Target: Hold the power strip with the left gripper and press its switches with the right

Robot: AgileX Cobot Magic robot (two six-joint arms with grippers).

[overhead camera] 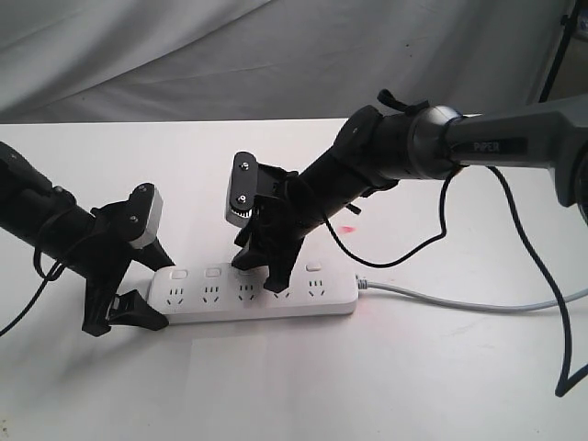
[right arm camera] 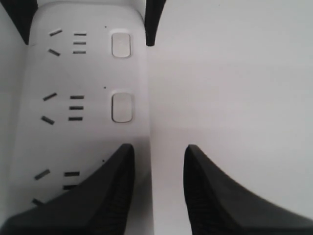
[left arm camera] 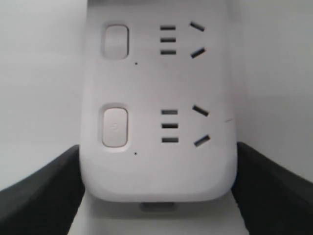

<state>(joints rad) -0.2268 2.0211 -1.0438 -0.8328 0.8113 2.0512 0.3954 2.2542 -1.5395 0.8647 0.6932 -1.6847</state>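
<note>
Exterior view first. The power strip [overhead camera: 253, 299] lies flat on the white surface [overhead camera: 413, 377], running from 9 to 3 o'clock, with its grey cable [overhead camera: 459, 301] trailing off toward 3. The left hand [overhead camera: 156, 294] is clamped across the narrow width of the 9 o'clock end, one finger on each long edge. The right hand [overhead camera: 266, 274] comes in from 1 o'clock and is planted on the row of switches [overhead camera: 179, 274] near the middle of the bar.

This looks like a light, stiff plastic bar with smooth, slick sides. I'd expect it to skate under a push, so the right hold is across the width at the cable-free end, clear of the buttons.

Left wrist view: the rounded end of the power strip [left arm camera: 156, 166] sits squarely between the black fingers [left arm camera: 44, 196], both touching its sides. The grip is on, and the nearest switch [left arm camera: 115, 127] is uncovered.

Right wrist view: the right hand [right arm camera: 156, 149] has its jaws a little apart with nothing between them. One finger [right arm camera: 98, 196] lies over the power strip [right arm camera: 83, 73] about where the third switch would be, and the other hangs just off the strip's edge. Two switches show beyond it, then the left hand's fingers [right arm camera: 152, 22] at the far end.
</note>
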